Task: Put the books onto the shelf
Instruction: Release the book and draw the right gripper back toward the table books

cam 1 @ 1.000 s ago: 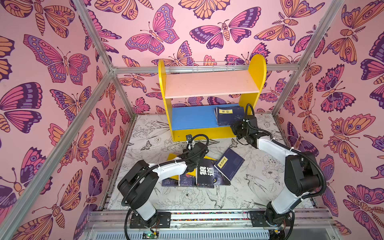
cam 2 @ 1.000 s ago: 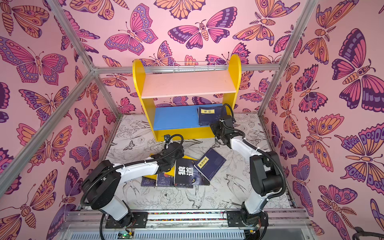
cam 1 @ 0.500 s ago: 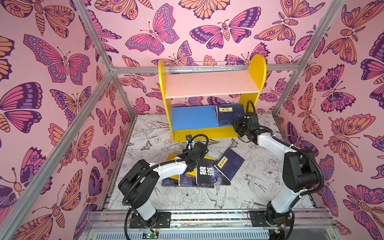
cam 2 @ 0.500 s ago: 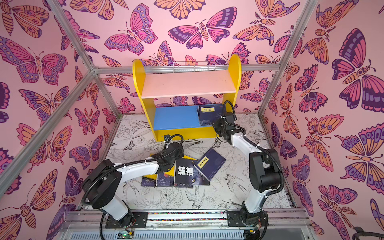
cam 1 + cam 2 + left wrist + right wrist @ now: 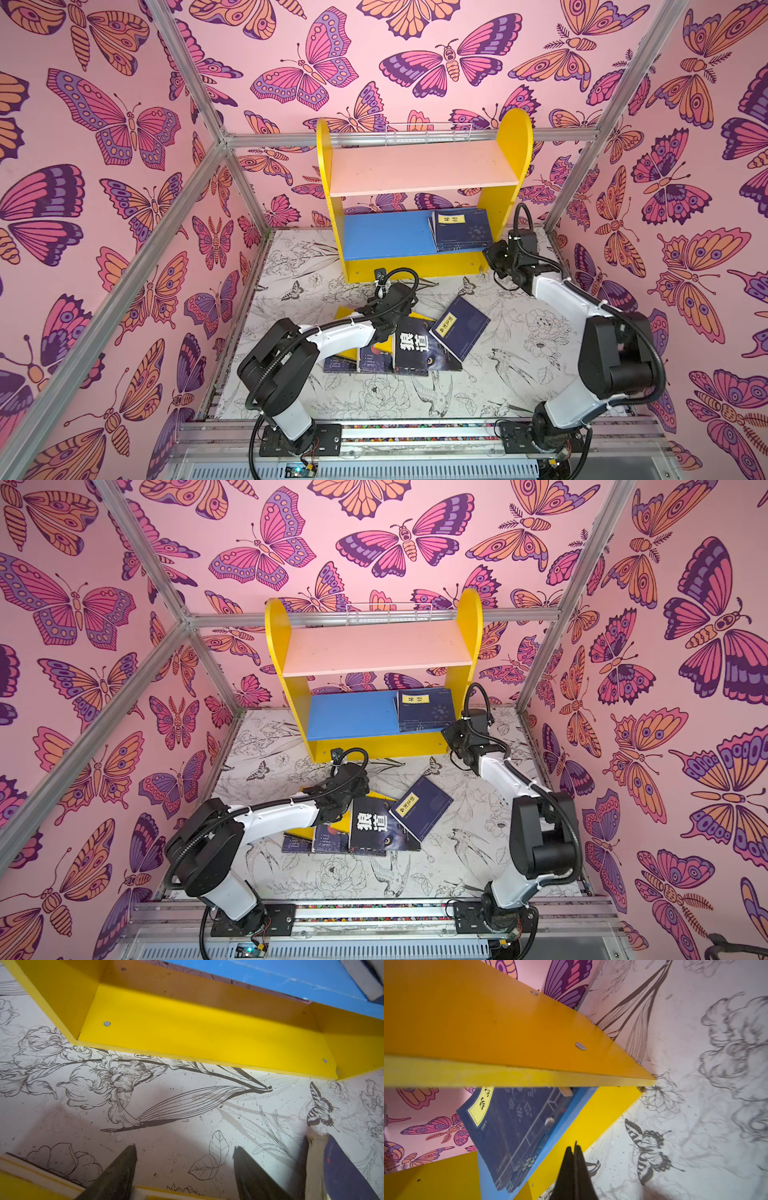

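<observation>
right claw (image 5: pixel 574 1148) withdrew from shelved book (image 5: pixel 462 229)

I see the shelf (image 5: pixel 509 166) standing at the back of the desk (image 5: pixel 523 345). A stack of books (image 5: pixel 463 230) lies flat at the right end of its lower board (image 5: pixel 386 237). Before the shelf, a pile of books (image 5: pixel 409 347) lies on the desk, with one book (image 5: pixel 459 328) touching its right side. My left hand (image 5: pixel 185 1149) is over the pile's back edge. My right hand (image 5: pixel 575 1145) is just before the shelf's right front corner.

Both top views look down from high in front onto the whole table (image 5: pixel 519 374) and shelf (image 5: pixel 419 166), while each wrist view sits low and close to the shelf's foot.
</observation>
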Controlling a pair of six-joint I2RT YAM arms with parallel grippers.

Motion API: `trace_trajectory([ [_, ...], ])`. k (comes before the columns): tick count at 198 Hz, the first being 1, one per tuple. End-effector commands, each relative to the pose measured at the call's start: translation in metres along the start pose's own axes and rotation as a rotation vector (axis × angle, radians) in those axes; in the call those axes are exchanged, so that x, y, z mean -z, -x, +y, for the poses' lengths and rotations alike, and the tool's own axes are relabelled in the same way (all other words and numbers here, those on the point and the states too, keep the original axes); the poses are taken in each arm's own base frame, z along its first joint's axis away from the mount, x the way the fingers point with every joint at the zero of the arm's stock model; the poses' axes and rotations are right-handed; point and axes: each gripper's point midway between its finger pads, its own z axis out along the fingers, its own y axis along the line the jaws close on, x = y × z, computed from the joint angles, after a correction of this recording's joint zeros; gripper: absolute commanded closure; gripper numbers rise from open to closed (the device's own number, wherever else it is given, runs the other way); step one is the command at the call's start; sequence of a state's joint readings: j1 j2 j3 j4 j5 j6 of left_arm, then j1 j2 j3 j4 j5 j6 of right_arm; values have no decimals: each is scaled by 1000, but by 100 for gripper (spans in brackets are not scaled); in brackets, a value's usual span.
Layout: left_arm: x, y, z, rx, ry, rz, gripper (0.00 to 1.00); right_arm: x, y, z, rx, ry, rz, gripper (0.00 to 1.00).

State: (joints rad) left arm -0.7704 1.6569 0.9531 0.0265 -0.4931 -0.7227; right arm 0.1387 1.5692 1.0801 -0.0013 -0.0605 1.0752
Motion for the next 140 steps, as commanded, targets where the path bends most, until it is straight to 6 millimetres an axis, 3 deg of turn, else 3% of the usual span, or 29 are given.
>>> trace_trajectory([
  [1, -2, 9, -27, -105, -93, 25, 24, 38, -3, -9, 96, 17, -19, 87],
  [28, 3, 9, -71, -202, -260, 87, 23, 79, -31, -49, 169, -59, 46, 60],
  [55, 10, -6, -106, -305, -374, 143, 21, 103, -77, -89, 184, -119, 233, 47],
  [73, 10, -17, -119, -386, -384, 173, 19, 109, -119, -114, 120, -143, 421, 40],
  [92, 9, -32, -130, -445, -406, 219, 19, 112, -151, -147, 19, -227, 555, 37],
  [140, -3, -75, -147, -459, -481, 398, 19, 94, -177, -189, -202, -275, 677, 37],
])
